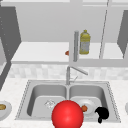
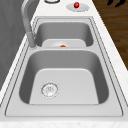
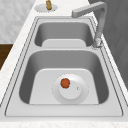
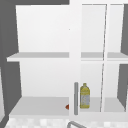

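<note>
Partly hidden behind red ball (image 1: 67, 115): plate (image 1: 87, 103).

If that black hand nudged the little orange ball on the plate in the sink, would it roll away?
Probably. The orange ball looks round, so it would likely roll. The plate seems shallow, so its rim might not stop it. The right hand is well away from it.

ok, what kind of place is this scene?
A simulated kitchen, it seems: a double-basin sink with a faucet set in a pale counter, and an open wall cabinet above holding a yellow bottle.
</note>
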Tool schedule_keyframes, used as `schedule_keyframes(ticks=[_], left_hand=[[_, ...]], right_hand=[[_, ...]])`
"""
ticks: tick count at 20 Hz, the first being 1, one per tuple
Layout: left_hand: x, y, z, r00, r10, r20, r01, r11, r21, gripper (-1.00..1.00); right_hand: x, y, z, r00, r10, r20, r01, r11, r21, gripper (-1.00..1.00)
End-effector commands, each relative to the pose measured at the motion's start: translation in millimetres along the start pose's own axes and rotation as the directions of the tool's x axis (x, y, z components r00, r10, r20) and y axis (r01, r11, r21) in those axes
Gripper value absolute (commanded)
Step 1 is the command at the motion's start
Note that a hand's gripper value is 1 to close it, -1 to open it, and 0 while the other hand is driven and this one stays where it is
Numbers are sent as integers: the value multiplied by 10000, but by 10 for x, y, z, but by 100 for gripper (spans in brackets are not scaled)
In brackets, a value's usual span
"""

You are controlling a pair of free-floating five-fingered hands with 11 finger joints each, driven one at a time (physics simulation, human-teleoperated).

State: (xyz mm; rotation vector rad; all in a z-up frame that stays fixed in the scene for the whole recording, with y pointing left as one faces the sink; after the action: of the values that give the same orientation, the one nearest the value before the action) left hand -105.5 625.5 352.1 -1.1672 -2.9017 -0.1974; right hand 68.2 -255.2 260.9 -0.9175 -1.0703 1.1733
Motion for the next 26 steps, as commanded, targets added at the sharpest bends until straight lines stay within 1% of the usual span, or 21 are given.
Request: schedule_keyframes(ticks=[1, 2, 4, 7, 9, 10, 12, 13, 14, 15, 17, 19, 22, 24, 26], left_hand=[[-31, 11, 55, 9922, -194, -1230, 127, 9984, -553, -100], [-26, 9, 73, 9895, -305, -1410, 211, 9975, -674, -100], [-44, 25, 88, 9839, -302, -1760, 146, 9959, -894, -100], [-44, 14, 150, 9744, -423, -2208, 140, 9916, -1284, -100], [-57, -4, 203, 9692, -532, -2405, 173, 9887, -1488, -100], [-88, -20, 232, 9683, -454, -2456, 67, 9877, -1559, -100], [-107, -55, 291, 9649, -562, -2564, 115, 9849, -1725, -100], [-141, -82, 285, 9683, -571, -2433, 135, 9841, -1771, -100], [-175, -117, 282, 9699, -537, -2374, 104, 9836, -1803, -100], [-211, -152, 284, 9705, -530, -2352, 102, 9837, -1794, -100], [-269, -207, 315, 9673, -520, -2483, 54, 9827, -1850, -100], [-327, -263, 331, 9658, -543, -2534, 51, 9816, -1908, -100], [-420, -355, 326, 9654, -544, -2551, 35, 9806, -1959, -100], [-484, -410, 312, 9646, -567, -2577, 31, 9790, -2040, -100], [-548, -455, 303, 9618, -565, -2678, -30, 9763, -2166, -100]], right_hand=[[0, 0, 0, 10000, 0, 0, 0, 10000, 0, 0], [0, 0, 0, 10000, 0, 0, 0, 10000, 0, 0], [0, 0, 0, 10000, 0, 0, 0, 10000, 0, 0], [0, 0, 0, 10000, 0, 0, 0, 10000, 0, 0], [0, 0, 0, 10000, 0, 0, 0, 10000, 0, 0], [0, 0, 0, 10000, 0, 0, 0, 10000, 0, 0], [0, 0, 0, 10000, 0, 0, 0, 10000, 0, 0], [0, 0, 0, 10000, 0, 0, 0, 10000, 0, 0], [0, 0, 0, 10000, 0, 0, 0, 10000, 0, 0], [0, 0, 0, 10000, 0, 0, 0, 10000, 0, 0], [0, 0, 0, 10000, 0, 0, 0, 10000, 0, 0], [0, 0, 0, 10000, 0, 0, 0, 10000, 0, 0], [0, 0, 0, 10000, 0, 0, 0, 10000, 0, 0], [0, 0, 0, 10000, 0, 0, 0, 10000, 0, 0], [0, 0, 0, 10000, 0, 0, 0, 10000, 0, 0]])
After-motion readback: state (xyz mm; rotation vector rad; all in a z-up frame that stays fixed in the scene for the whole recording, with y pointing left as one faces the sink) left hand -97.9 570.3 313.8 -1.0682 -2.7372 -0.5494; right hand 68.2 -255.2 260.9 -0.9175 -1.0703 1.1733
